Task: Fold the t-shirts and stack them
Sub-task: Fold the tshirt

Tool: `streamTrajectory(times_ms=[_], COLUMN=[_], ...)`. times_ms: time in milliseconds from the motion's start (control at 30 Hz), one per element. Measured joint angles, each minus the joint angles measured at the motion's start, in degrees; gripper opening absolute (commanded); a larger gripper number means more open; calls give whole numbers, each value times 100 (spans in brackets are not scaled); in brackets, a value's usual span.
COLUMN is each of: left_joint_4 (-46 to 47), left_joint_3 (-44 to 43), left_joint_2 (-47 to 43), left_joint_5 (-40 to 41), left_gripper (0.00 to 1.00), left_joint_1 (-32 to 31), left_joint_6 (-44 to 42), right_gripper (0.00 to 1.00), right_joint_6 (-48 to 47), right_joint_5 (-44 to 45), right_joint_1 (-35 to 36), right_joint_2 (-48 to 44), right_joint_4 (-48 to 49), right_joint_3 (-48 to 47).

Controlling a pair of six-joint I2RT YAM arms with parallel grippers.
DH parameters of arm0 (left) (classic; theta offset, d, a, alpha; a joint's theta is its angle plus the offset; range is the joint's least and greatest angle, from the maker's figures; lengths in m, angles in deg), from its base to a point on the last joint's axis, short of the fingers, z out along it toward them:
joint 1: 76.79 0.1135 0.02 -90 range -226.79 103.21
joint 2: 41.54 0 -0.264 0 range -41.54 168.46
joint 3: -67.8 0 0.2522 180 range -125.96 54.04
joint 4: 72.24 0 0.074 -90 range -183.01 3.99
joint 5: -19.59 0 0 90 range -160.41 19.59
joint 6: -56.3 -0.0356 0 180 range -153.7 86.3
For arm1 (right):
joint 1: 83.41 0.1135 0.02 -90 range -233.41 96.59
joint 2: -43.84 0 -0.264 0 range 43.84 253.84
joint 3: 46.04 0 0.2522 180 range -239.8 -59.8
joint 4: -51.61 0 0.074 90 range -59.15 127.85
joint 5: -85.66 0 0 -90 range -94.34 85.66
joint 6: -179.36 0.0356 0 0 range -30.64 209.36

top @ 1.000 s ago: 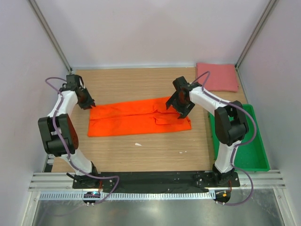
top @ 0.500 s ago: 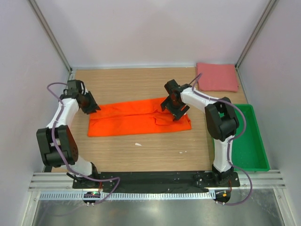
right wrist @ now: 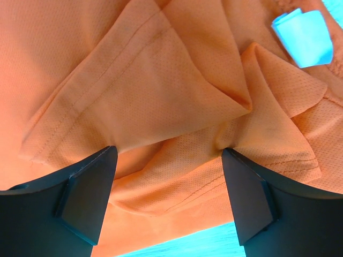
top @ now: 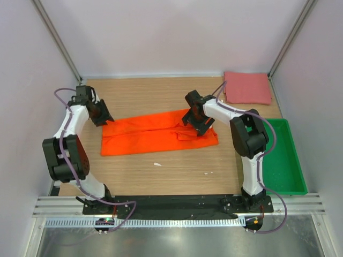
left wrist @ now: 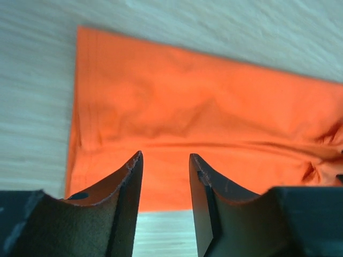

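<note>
Left gripper [left wrist: 165, 156], jaws partly open and empty, faces the short edge of the orange t-shirt [left wrist: 214, 107]. Right gripper [right wrist: 167, 152], jaws wide and empty, hangs over bunched folds directly beneath.

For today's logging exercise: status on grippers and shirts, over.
Left gripper open over orange shirt, left end. Right gripper open over its bunched right end. Pink shirt folded, far corner. Nothing blocking.

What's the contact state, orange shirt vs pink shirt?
Apart. The top view shows bare table between the orange shirt, spread mid-table, and the pink shirt, folded in the far right corner.
</note>
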Motion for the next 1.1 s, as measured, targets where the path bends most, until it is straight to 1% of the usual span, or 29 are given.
streamTrajectory(times_ms=[100,167,200,300,500,700,1100], left_joint_4=[-42,-57,-63,-157,-164,-74,153], left_joint_3=[-573,-713,-730,-739,-752,-1021,-1364], left_joint_2=[750,1106,1226,1493,1591,2039,2304], left_joint_5=[-155,-205,-208,-205,-267,-584,-977], left_gripper=[43,42,40,37,36,38,35], left_joint_1=[295,479,540,691,879,1001,1071], left_joint_6=[-101,-168,-203,-330,-505,-702,-833], right_gripper=[85,85,85,85,85,85,85], right_joint_6=[-197,-326,-396,-520,-710,-811,-914], right_joint_5=[9,-13,-35,-94,-234,-393,-636], right_joint_1=[9,13,13,11,-13,-66,-153], right_joint_2=[0,0,0,0,-28,-37,-35], right_joint_4=[22,39,50,83,166,186,212], right_joint_3=[0,0,0,15,76,87,98])
